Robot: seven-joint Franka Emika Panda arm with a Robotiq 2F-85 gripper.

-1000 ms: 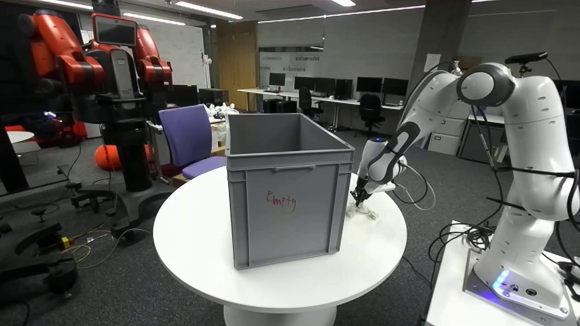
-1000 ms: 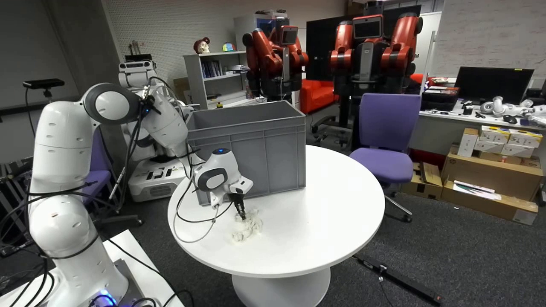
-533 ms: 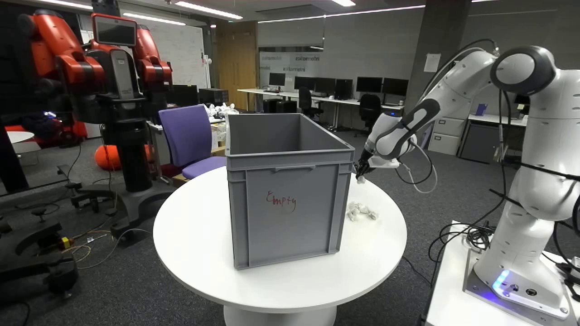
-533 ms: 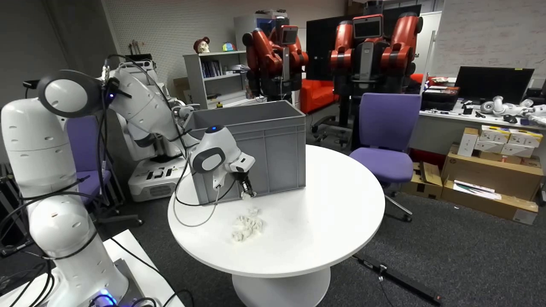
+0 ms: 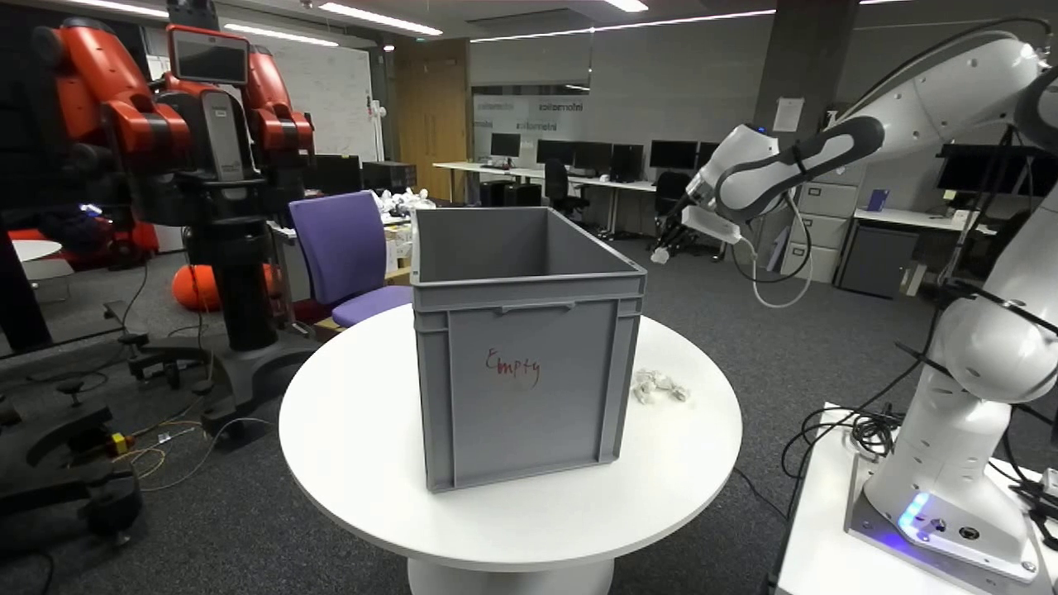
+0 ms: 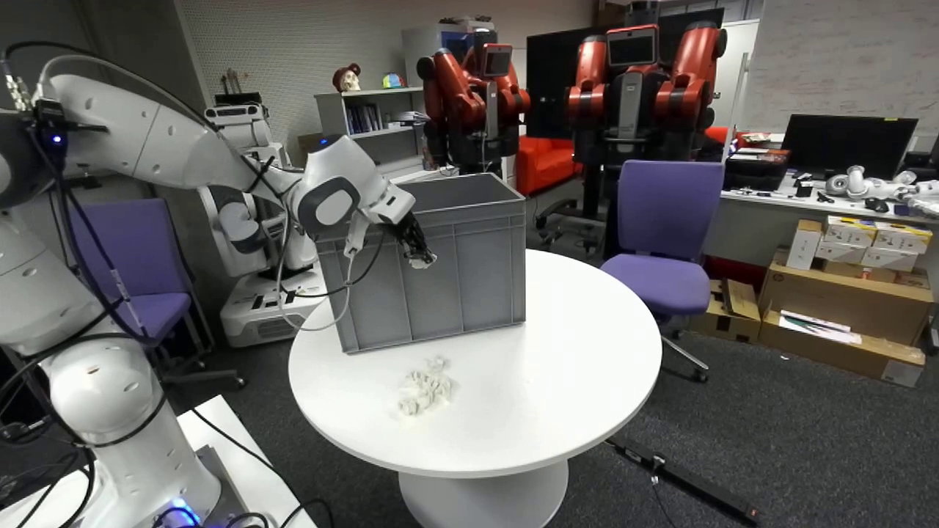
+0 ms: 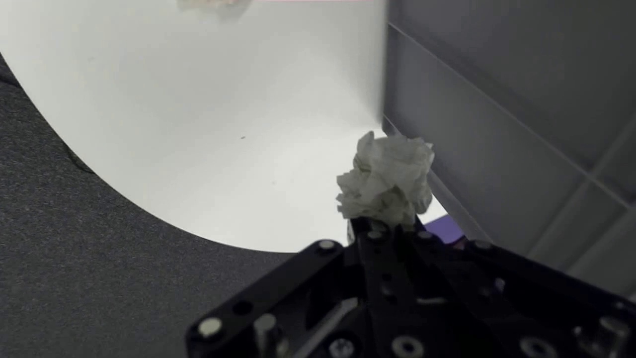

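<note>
Just right of centre in the wrist view, the gripper (image 7: 391,226), nearly closed, is pinching a crumpled paper (image 7: 385,174) above the table (image 7: 208,109). A grey box (image 7: 502,104) is filling the right side there, while loose papers (image 6: 423,392) are lying on the tabletop, lower middle of an exterior view.

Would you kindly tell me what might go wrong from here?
The black two-finger gripper pinches the crumpled white paper wad only at one end, so the wad might slip out.
In an exterior view, the gripper hangs in front of the side wall of the open grey plastic crate, not over its opening, so a sideways move could bump it.
The slack pale-grey cable looping below the white robot arm might snag on the crate's rim.
</note>
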